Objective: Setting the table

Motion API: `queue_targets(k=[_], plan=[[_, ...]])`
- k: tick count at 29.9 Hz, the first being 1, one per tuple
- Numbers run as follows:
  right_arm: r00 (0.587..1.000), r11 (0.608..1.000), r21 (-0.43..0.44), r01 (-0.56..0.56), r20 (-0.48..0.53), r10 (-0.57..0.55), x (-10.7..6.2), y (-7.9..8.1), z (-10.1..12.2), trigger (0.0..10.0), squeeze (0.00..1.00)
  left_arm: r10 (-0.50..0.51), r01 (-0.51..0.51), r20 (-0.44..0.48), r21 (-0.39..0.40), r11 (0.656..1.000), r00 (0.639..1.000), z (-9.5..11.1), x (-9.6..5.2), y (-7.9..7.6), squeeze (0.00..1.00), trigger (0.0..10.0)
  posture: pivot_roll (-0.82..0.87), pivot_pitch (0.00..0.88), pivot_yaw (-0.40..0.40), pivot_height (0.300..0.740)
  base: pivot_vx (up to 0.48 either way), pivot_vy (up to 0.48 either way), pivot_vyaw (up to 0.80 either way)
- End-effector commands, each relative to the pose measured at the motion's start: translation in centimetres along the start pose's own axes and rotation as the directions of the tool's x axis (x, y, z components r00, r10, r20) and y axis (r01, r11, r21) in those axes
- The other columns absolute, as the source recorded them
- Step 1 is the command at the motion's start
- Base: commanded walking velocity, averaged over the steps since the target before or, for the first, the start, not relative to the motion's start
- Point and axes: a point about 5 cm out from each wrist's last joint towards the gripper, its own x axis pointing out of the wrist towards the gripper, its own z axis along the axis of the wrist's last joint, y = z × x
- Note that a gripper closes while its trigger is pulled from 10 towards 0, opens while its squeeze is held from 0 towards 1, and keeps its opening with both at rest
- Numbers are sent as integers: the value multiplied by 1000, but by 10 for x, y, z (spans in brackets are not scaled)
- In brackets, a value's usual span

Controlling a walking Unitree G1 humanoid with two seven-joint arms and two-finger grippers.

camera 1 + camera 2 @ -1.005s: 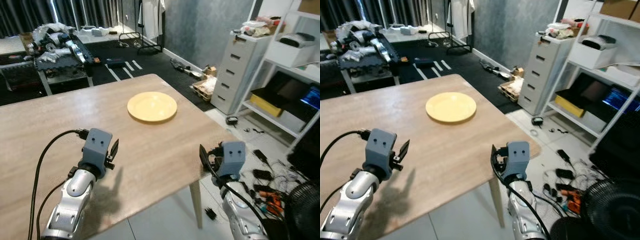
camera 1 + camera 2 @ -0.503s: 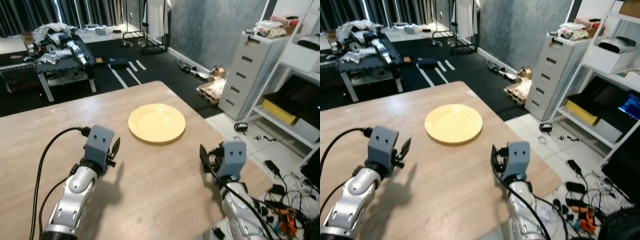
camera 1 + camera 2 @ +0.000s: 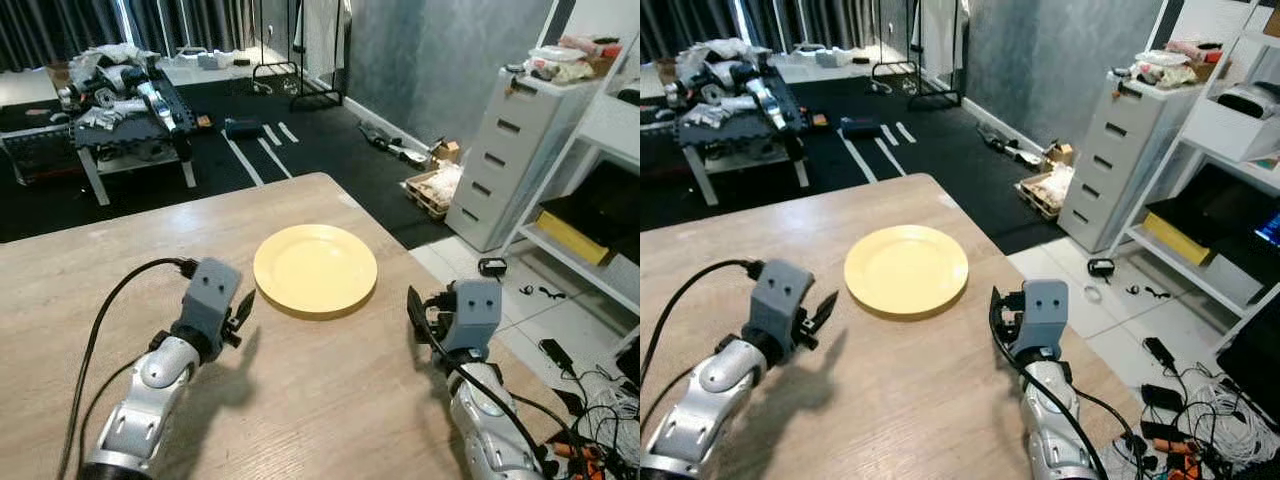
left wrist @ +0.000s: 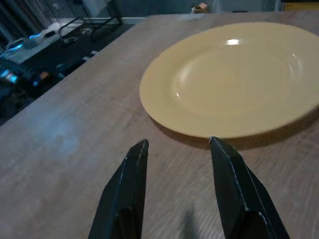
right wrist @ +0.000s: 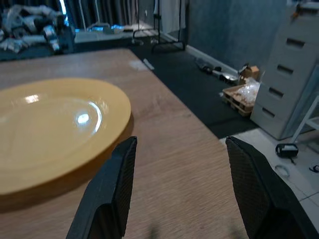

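The yellow plate lies flat on the wooden bench, between the two tools and a little ahead of both. The left tool hovers low over the bench with its fingers parted narrowly, tips just short of the plate's near rim (not touching it). The right tool holds its fingers wide apart, empty, with the plate just ahead to its left, near the bench's edge.

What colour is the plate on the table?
Yellow, plain with no pattern. The plate shows best in the left eye view.
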Motion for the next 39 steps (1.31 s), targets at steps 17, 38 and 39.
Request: queue_targets(k=[17, 38, 39], plan=[[994, 978, 182, -101, 69, 90, -6, 25, 39, 10000, 0, -206, 227, -95, 472, 852, 974, -2, 19, 25, 0, 10000, 74, 223, 64, 740, 0, 0, 0], [998, 986, 159, -44, 49, 36, -21, 11, 52, 10000, 0, -341, 307, -140, 806, 505, 930, 8, 46, 19, 0, 9843, 13, 260, 98, 740, 0, 0, 0], [998, 987, 157, -39, 49, 32, -22, 10, 53, 10000, 0, -333, 297, -134, 809, 507, 933, 8, 48, 17, 0, 6118, 13, 260, 98, 740, 0, 0, 0]])
